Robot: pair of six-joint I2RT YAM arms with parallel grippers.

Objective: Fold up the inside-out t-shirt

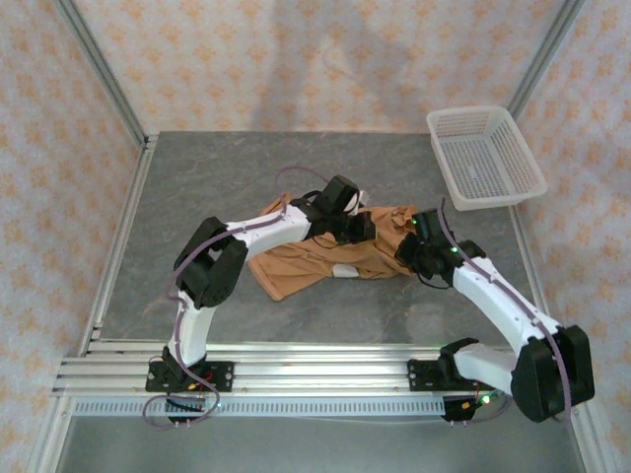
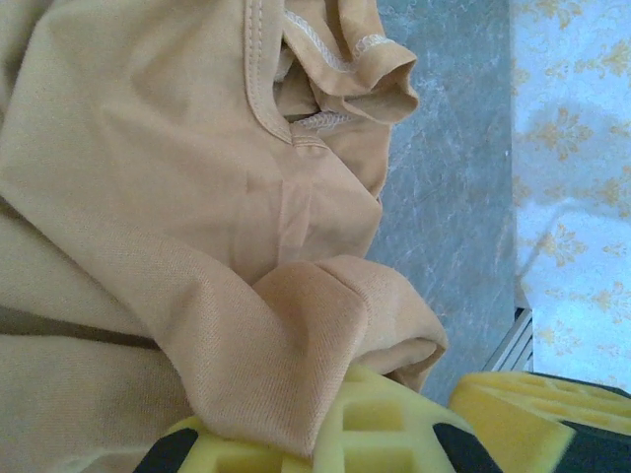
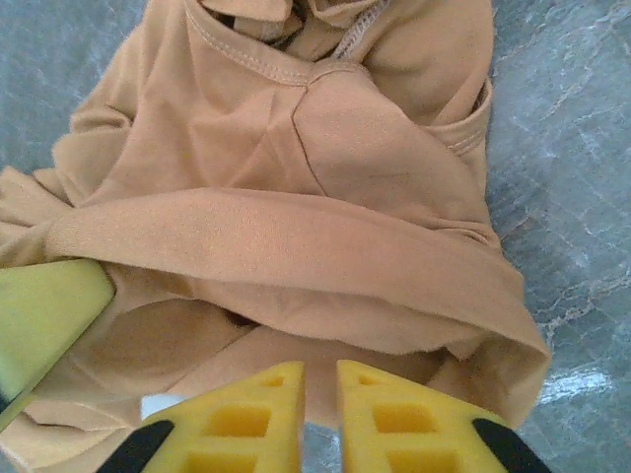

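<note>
The inside-out t-shirt (image 1: 320, 258) lies crumpled in the middle of the grey table, tan with stitched seams and a small white label (image 1: 345, 270). My left gripper (image 1: 360, 229) sits over the shirt's middle, right of centre. In the left wrist view it (image 2: 314, 445) is shut on a raised fold of the t-shirt (image 2: 197, 197), with cloth draped over its yellow fingers (image 2: 394, 424). My right gripper (image 1: 407, 248) is at the shirt's right end. In the right wrist view it (image 3: 320, 382) hovers low before a thick fold of the t-shirt (image 3: 296, 236), its jaws a narrow gap apart with nothing between them.
A white mesh basket (image 1: 483, 158) stands at the back right of the table (image 1: 197, 197). Bare grey tabletop surrounds the shirt to the left, behind and in front. Metal frame rails (image 1: 118, 246) border the table, with patterned walls beyond.
</note>
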